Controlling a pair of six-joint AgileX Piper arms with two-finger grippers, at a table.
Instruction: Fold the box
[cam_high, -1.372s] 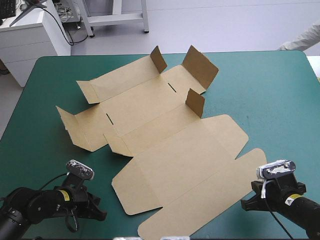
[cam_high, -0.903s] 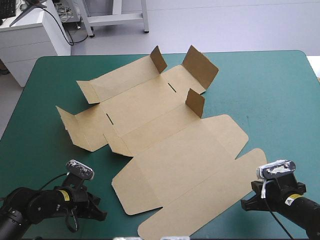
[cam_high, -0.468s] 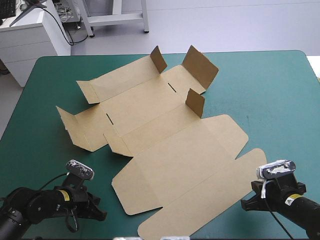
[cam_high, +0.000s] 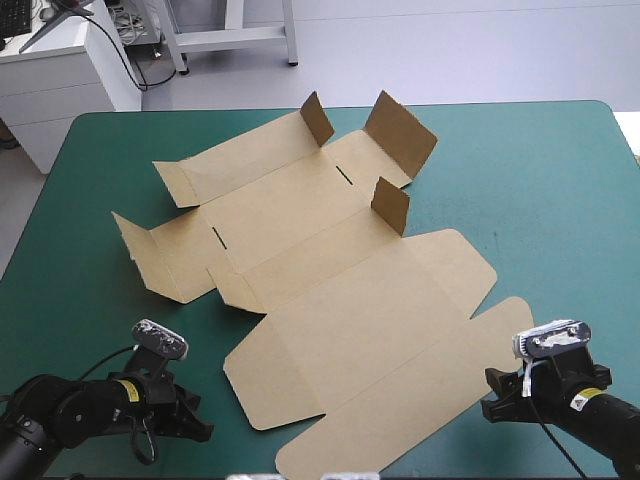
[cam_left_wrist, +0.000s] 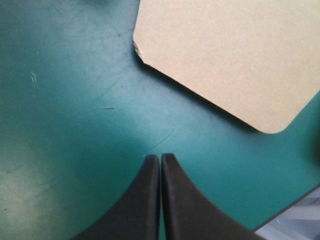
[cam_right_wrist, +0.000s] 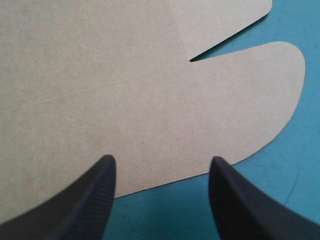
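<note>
The brown box (cam_high: 310, 250) lies as a cut sheet slanting across the teal-green cover. Its large lid panels lie flat toward the front, and three short flaps (cam_high: 390, 205) stand up at its far end. My left gripper (cam_high: 203, 430) rests low near the front left, fingers shut in one point (cam_left_wrist: 160, 157), a rounded corner of the box (cam_left_wrist: 230, 55) ahead of it and apart. My right gripper (cam_high: 490, 393) sits at the front right, open (cam_right_wrist: 161, 162), its fingers over the rounded edge of the nearest panel (cam_right_wrist: 150, 100) with nothing between them.
Teal-green cover (cam_high: 540, 190) shows to the right of the box and along the left side (cam_high: 70, 260). The table's front edge (cam_left_wrist: 295, 217) runs close beside my left gripper. A narrow slit (cam_right_wrist: 215, 50) parts the two rounded panels ahead of my right gripper.
My right gripper, shut earlier, now stands open. Neither arm has shifted noticeably and the box lies as before.
</note>
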